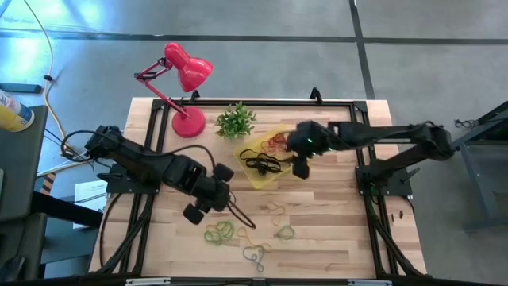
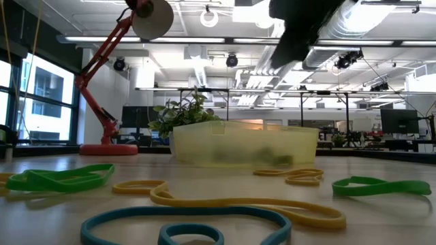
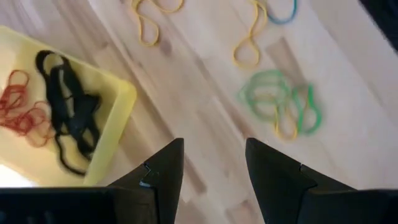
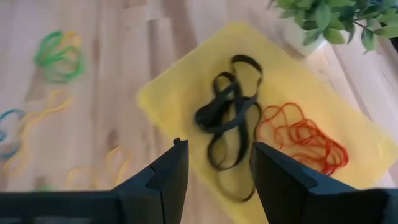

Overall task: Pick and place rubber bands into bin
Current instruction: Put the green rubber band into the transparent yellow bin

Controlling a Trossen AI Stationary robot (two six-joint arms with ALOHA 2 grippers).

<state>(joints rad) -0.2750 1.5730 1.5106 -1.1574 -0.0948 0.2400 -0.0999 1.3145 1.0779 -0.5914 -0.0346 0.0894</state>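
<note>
The yellow bin [image 1: 255, 176] lies at mid-table in front of the plant. It holds a tangle of black rubber bands [image 4: 227, 115] and a heap of red ones [image 4: 301, 137]. Loose green bands [image 3: 280, 106], yellow bands [image 3: 249, 43] and a blue one lie on the wood nearer the front edge [image 1: 254, 254]. My right gripper [image 4: 219, 152] hangs open over the bin's right part [image 1: 300, 167], above the black bands, touching nothing. My left gripper [image 3: 214, 146] is open above bare wood [image 1: 214, 195], left of the bin and behind the green bands.
A red desk lamp [image 1: 186, 79] and a small green plant [image 1: 236, 119] stand at the table's far side behind the bin. Bare wood lies between the bin and the loose bands [image 2: 225, 201] near the front edge.
</note>
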